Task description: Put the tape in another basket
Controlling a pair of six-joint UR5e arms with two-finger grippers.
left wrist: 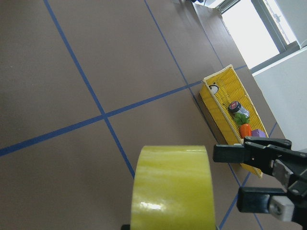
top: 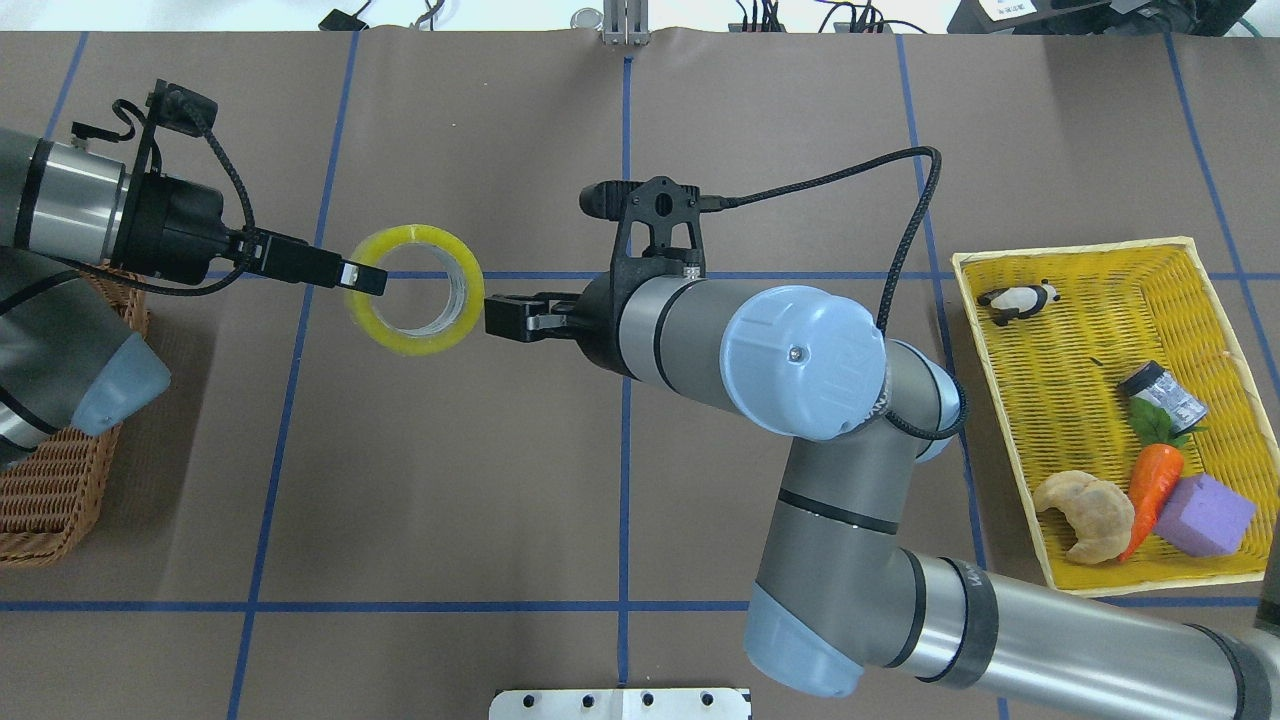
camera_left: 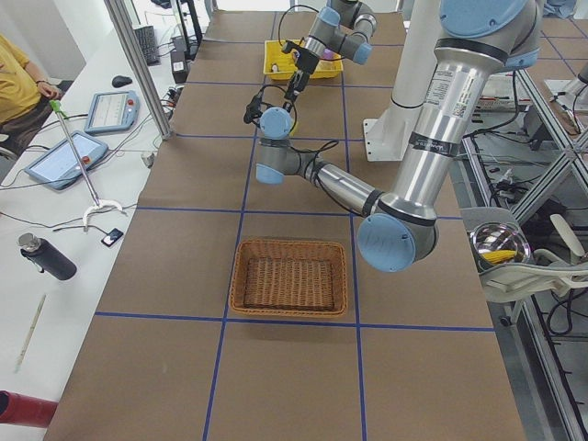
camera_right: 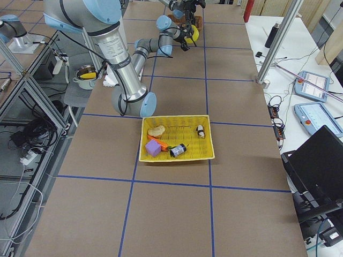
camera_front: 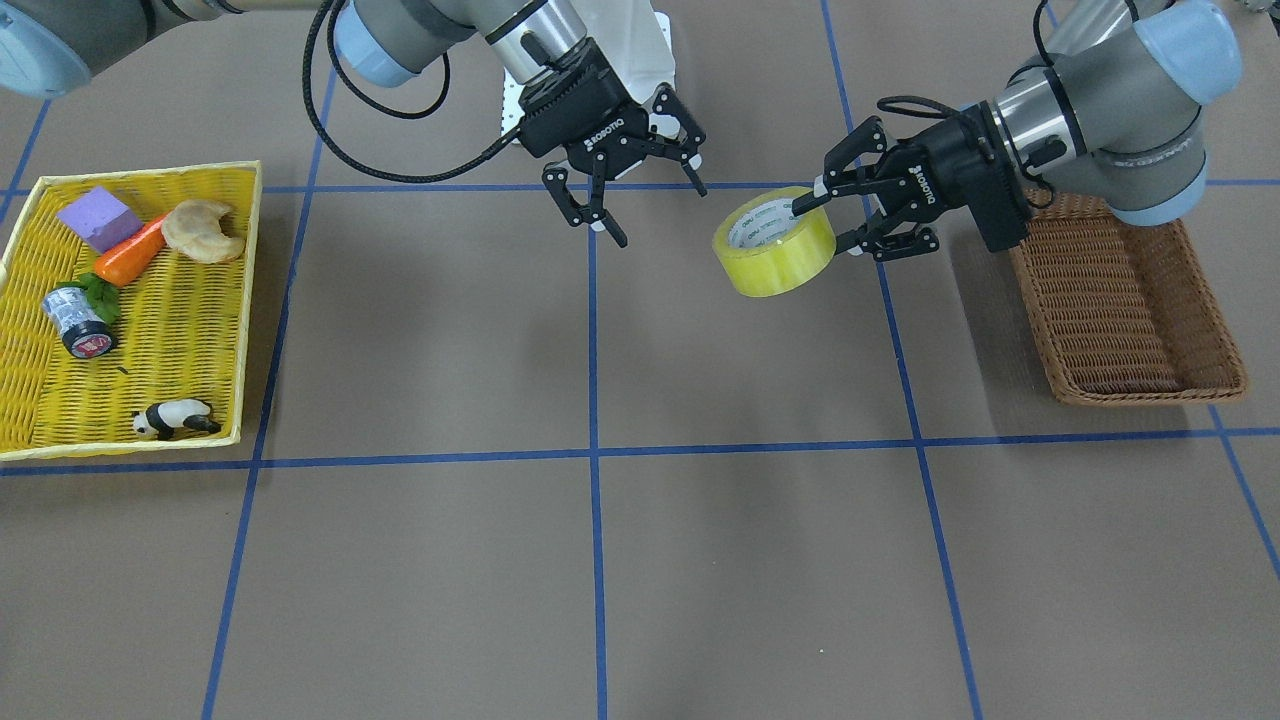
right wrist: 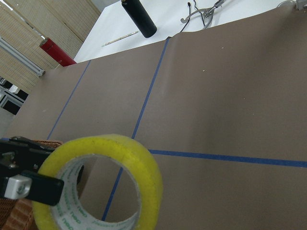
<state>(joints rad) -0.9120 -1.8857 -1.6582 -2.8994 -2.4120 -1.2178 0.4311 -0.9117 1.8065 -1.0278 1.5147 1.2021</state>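
Across the table in the front-facing view, the left gripper (camera_front: 828, 225) pinches the wall of the tape (camera_front: 775, 262), held above the tabletop well away from the basket (camera_front: 1130, 320), the right gripper (camera_front: 658, 212) spread and apart from it; overhead, the roll sits between both grippers; in the left wrist view, the right fingers (left wrist: 240, 153) stand parted beyond the roll.

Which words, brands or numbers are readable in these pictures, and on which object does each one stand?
"ROBOTIQ": body of the right gripper, white letters.
"ROBOTIQ": body of the left gripper, which holds the tape.
Green print inside the tape's core: "deli".
Red label on the small can in the yellow tray: too small to read.
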